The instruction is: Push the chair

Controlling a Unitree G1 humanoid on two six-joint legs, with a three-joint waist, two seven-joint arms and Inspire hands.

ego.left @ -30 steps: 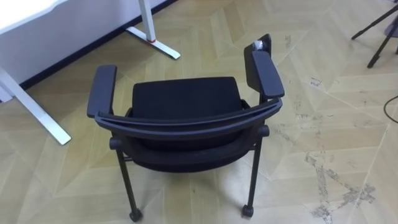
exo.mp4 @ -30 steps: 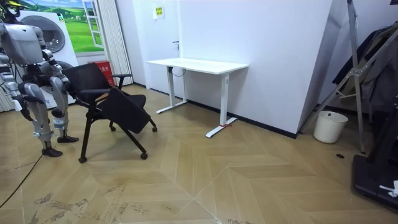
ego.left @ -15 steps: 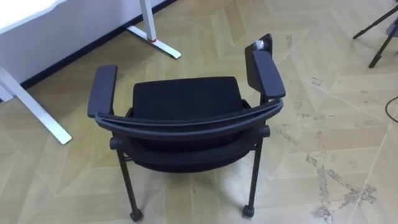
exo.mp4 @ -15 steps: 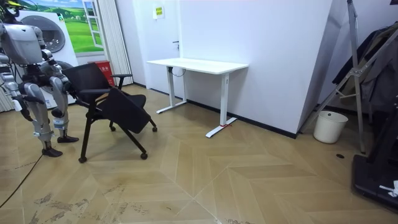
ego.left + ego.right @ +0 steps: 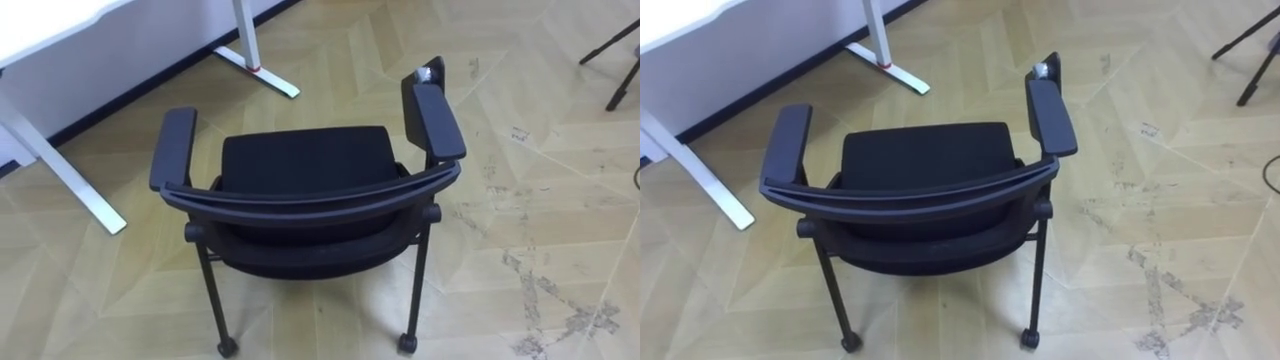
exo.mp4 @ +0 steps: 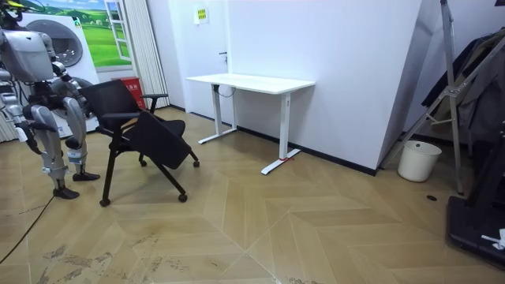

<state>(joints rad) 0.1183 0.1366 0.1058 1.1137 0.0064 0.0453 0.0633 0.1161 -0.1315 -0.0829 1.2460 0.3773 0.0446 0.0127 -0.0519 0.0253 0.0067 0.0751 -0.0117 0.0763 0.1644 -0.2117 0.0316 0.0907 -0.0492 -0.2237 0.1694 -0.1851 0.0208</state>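
Chair [image 5: 305, 175]: stands on the wooden floor [image 5: 560, 180] directly before the robot, back towards it and seat facing away, so a push on the back would likely roll it forward.
Backrest [image 5: 310, 195]: the part nearest to where the fingers would arrive. Its curved top rail is the obvious place to press.
Fingers: they are wide open on the hand nearer the room camera. For the other hand I cannot tell whether they are wide or closed; in the room view that arm is too small to read.
Casters [image 5: 227, 347]: both rear ones rest on the floor, which probably makes rolling easy.
Bench [image 5: 40, 20]: white, ahead and left of the chair, and the likely destination.
In the way: the bench's foot [image 5: 258, 70] lies ahead of the seat, and another foot [image 5: 95, 200] sits just left of the left armrest [image 5: 173, 148]. Either could catch the chair if it veers.
Further off: dark stand legs [image 5: 615, 60] far right, and a white bin [image 6: 417, 160] by the wall, both well apart.
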